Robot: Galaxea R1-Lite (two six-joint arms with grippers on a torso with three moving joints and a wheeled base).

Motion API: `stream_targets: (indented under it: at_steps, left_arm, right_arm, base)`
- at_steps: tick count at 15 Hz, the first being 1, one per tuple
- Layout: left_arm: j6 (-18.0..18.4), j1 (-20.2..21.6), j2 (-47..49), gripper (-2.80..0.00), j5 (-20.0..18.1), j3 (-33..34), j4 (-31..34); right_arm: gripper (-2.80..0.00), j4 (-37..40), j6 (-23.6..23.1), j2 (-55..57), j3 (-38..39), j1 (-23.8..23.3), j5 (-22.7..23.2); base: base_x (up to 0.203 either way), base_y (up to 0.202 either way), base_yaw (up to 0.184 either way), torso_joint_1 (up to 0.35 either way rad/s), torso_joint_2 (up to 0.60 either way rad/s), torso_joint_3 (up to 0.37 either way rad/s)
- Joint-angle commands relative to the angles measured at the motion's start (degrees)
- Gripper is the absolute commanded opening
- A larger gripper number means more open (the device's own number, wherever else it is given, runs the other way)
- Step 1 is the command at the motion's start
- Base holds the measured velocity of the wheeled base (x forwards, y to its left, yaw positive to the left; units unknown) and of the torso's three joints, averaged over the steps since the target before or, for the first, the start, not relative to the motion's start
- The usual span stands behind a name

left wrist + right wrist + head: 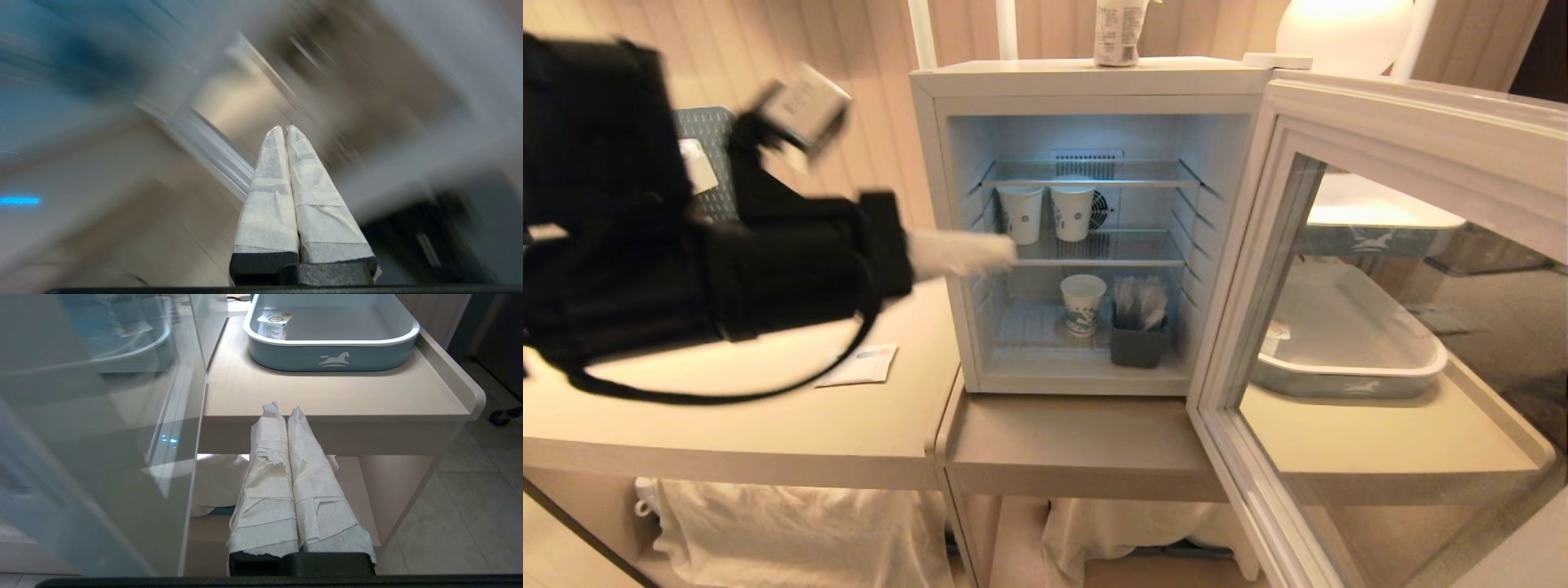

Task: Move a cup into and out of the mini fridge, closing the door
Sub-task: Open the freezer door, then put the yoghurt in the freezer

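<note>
Standing wide open, the door (1380,269) leaves the mini fridge (1086,90) shelves reachable for the left gripper (1005,251), clenched and empty by the fridge's left wall, while the cups wait inside the fridge and the right gripper (284,410) stays clenched in front of the counter (335,396)

The head view looks forward and down, fairly near, at the white box-shaped mini fridge (1086,229) in the centre, its glass-windowed door (1380,327) swung open across the right of the frame. The left wrist view looks along its own paper-wrapped fingers (269,196) at a blurred scene. The right wrist view looks close past the door glass (102,437) at the grey-blue plastic tray (331,355), which the head view shares through the glass (1347,371).
</note>
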Motion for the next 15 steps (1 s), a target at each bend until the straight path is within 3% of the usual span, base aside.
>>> stream_targets:
  at_steps: [1,3,5,7,9,12,13,15]
  left_arm:
    - [-0.75,6.49,-11.95,-2.8,16.92,-8.69,17.32]
    - [-1.83,11.41,-24.55,-2.8,19.52,-14.68,29.82]
    - [-1.69,14.23,-36.28,-2.8,18.5,-20.21,43.57]
    - [0.95,17.9,-45.66,-2.8,17.55,-23.34,55.04]
    - [5.63,26.25,-53.84,-2.8,17.25,-22.63,61.88]
    - [12.51,34.5,-64.03,-2.8,17.25,-12.9,69.03]
    - [12.65,34.49,-64.48,-2.8,17.09,-11.46,70.24]
    - [12.54,27.97,-64.44,-2.8,16.62,-11.35,68.38]
  right_arm:
    - [-2.8,0.0,-0.02,-0.01,0.01,0.04,0.01]
    - [-2.8,0.0,-0.02,-0.01,0.01,0.06,0.01]
    - [-2.8,0.0,-0.02,-0.01,0.01,-0.02,0.01]
    - [-2.8,0.0,-0.07,0.05,0.01,0.06,0.01]
    - [-2.8,0.0,-0.02,-0.01,0.01,-0.02,0.01]
    - [-2.8,0.0,-0.02,-0.01,0.06,-0.02,0.01]
    - [-2.8,0.0,-0.02,-0.01,0.01,0.06,0.01]
    - [-2.8,0.0,-0.02,0.04,0.07,-0.02,0.01]
  base:
    - [0.0,0.0,0.0,0.0,0.0,0.0]
    - [0.0,0.0,0.0,0.0,0.0,0.0]
    - [0.0,0.0,0.0,0.0,0.0,0.0]
    - [0.0,0.0,0.0,0.0,0.0,0.0]
    - [0.0,0.0,0.0,0.0,0.0,0.0]
    - [0.0,0.0,0.0,0.0,0.0,0.0]
    - [0.0,0.0,0.0,0.0,0.0,0.0]
    - [0.0,0.0,0.0,0.0,0.0,0.0]
